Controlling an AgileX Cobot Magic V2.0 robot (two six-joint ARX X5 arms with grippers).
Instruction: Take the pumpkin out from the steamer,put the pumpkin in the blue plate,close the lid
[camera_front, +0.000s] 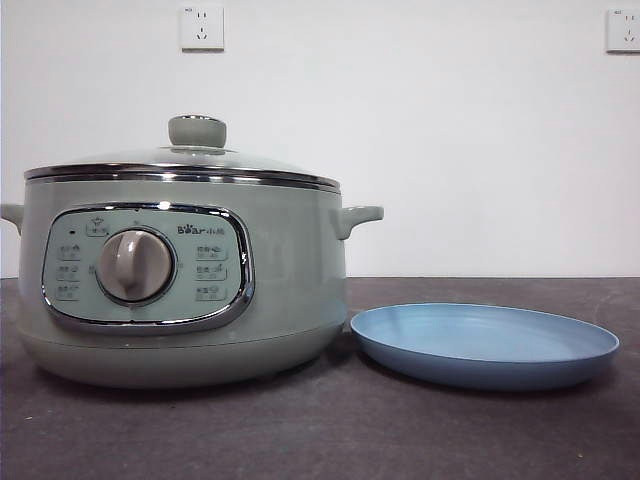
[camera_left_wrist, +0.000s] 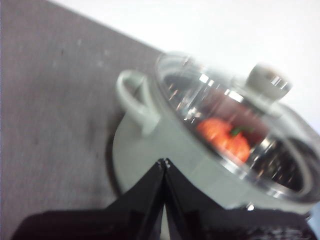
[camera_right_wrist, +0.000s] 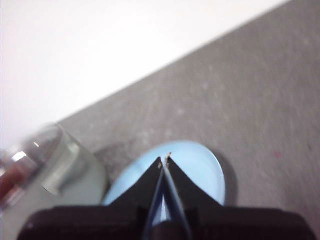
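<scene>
Both hands clear of lidded pumpkin (camera_left_wrist: 225, 137)

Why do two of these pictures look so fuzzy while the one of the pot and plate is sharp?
The front view is sharp, with glints on the steamer's chrome and a soft shadow under the blue plate. The left wrist view is smeared: the lid shows streaky glare, the pumpkin an orange blur, behind the shut left claw. The right wrist view is soft behind the shut right claw.

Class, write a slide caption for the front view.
Lidded steamer beside an empty blue plate on a dark table.
</scene>
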